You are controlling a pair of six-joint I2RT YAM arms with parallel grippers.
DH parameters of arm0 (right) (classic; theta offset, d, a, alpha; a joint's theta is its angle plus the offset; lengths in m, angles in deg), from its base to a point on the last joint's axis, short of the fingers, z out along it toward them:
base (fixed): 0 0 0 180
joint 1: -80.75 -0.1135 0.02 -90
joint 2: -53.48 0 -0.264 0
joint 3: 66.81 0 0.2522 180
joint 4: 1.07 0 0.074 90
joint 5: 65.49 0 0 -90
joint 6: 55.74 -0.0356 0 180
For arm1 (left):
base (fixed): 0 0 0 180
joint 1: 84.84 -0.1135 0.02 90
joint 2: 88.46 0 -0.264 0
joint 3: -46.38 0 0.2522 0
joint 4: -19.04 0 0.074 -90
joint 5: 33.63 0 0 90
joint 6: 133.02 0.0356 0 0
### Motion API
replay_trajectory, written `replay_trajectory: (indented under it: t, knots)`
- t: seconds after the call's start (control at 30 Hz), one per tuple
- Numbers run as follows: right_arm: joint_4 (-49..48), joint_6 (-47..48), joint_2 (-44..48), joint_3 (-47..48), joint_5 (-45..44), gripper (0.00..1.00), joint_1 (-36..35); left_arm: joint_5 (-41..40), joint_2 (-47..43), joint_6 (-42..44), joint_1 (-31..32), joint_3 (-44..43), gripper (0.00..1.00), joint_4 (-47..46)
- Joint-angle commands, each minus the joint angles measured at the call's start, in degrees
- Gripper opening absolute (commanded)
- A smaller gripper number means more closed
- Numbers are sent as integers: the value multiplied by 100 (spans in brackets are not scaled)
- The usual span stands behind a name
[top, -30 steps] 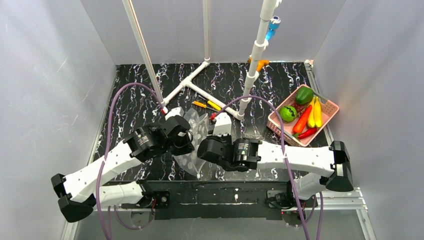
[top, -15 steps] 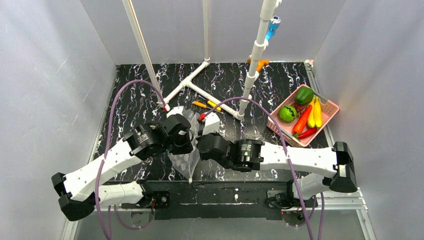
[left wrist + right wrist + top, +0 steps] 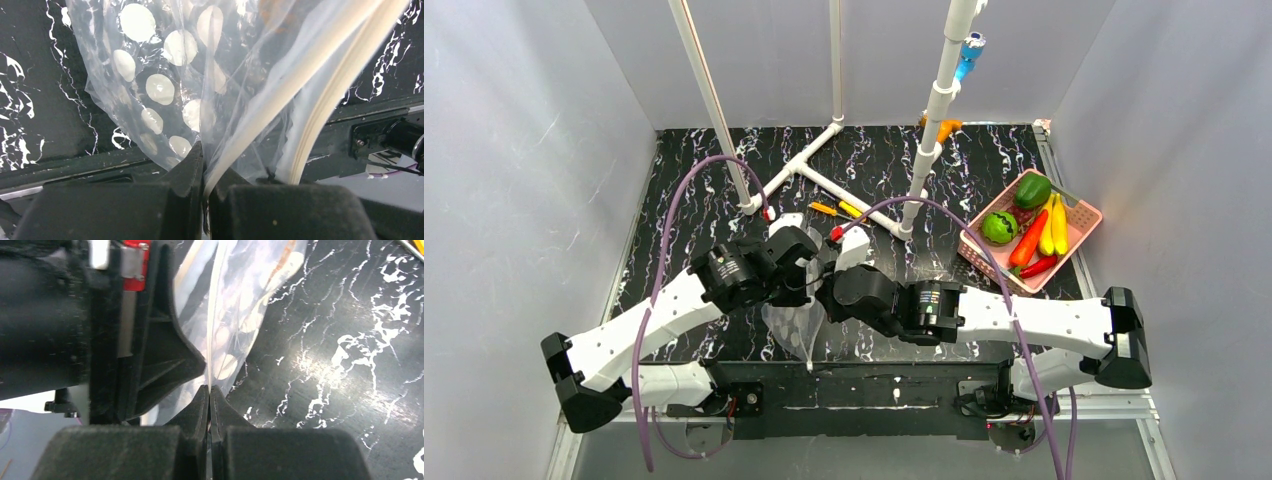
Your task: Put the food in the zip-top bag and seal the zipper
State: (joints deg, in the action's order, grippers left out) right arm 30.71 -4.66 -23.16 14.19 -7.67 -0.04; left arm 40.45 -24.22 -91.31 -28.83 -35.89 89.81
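The clear zip-top bag [image 3: 795,318] with white dots hangs between my two grippers above the table's near middle. My left gripper [image 3: 809,274] is shut on its top edge; in the left wrist view the jaws [image 3: 205,185] pinch the pale zipper strip [image 3: 280,95], the dotted bag [image 3: 160,90] hanging beyond. My right gripper [image 3: 827,283] is shut on the same edge; in the right wrist view its jaws [image 3: 209,392] clamp the thin bag edge [image 3: 216,350] right beside the left gripper's body [image 3: 145,340]. The food [image 3: 1027,225] lies in the pink basket: green round ones, yellow bananas, orange and red peppers.
The pink basket [image 3: 1088,214] stands at the right edge. A white pipe frame [image 3: 824,180] and upright poles [image 3: 929,140] stand at the back. Small yellow and orange-handled tools [image 3: 836,209] lie behind the grippers. The table's front rail [image 3: 874,385] runs under the bag.
The right gripper shifted slightly left, closer to the left gripper. The bag, earlier hanging spread wider, now hangs gathered below them.
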Motion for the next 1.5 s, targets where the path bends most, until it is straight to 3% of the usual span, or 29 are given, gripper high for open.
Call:
replay_trajectory:
  t: [0.0, 0.17, 0.43, 0.63, 0.77, 0.87, 1.07, 1.27, 1.47]
  knots:
    - [573, -318, -118, 260, -578, 1, 146, -145, -179, 250, -2, -294, 0, 188]
    - [2077, -602, -766, 692, -1586, 1, 481, -275, -176, 135, 7, -857, 0, 1003]
    - [1544, -73, -414, 287, -1159, 1, 659, -319, 10, 193, 0, -807, 0, 1412]
    - [936, 726, -72, -249, -385, 1, 989, -105, -157, 572, -14, -505, 0, 857]
    - [206, 971, 240, -714, 1923, 2, 1750, 441, 53, 1132, -536, -524, 0, 505]
    - [-96, 949, 270, -745, 2562, 5, 1930, 1129, 503, 1629, -1005, -643, 0, 283]
    - [613, 763, -67, -8, 2969, 31, 2285, 1927, 1339, 2446, -1516, -1178, 0, 92]
    - [1481, 994, 459, 3, 2796, 85, 2443, 1928, 1936, 2803, -1647, -1360, 0, -125]
    - [1999, 854, 2250, -693, 1759, 98, 2476, 1979, 2047, 2991, -1968, -1041, 0, -479]
